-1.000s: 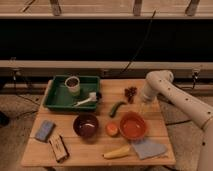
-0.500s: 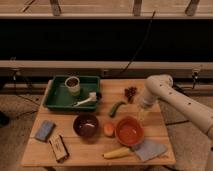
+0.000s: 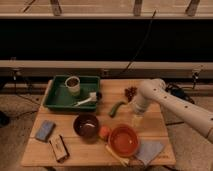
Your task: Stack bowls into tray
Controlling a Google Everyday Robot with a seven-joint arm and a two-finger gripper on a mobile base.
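Hanging over the right half of the wooden table (image 3: 57,117), the gripper (image 3: 136,120) points down from the white arm (image 3: 165,102), which reaches in from the right edge. Its fingers look spread apart with nothing between them, though they are faint against the wood. It sits just behind the orange bowl (image 3: 123,140) and is pushing it toward the front left.

The orange bowl stands upright near the front edge, right of centre. The maroon bowl (image 3: 86,126) stands upright to its left, near the middle of the table, with a small orange ball-like thing (image 3: 104,132) between the two. Neither bowl is in the green tray (image 3: 59,96), which lies at the back left corner and holds a white cup (image 3: 73,84) and a white utensil (image 3: 87,100).

A green vegetable (image 3: 117,107) lies just left of the gripper, and a dark red cluster (image 3: 131,92) – possibly grapes – sits by the back edge. At the front right corner lies a grey-blue cloth (image 3: 149,150), with a yellow banana (image 3: 116,155) just beside it along the front edge. A blue sponge (image 3: 45,130) and a dark packet (image 3: 59,147) lie near the front left corner.
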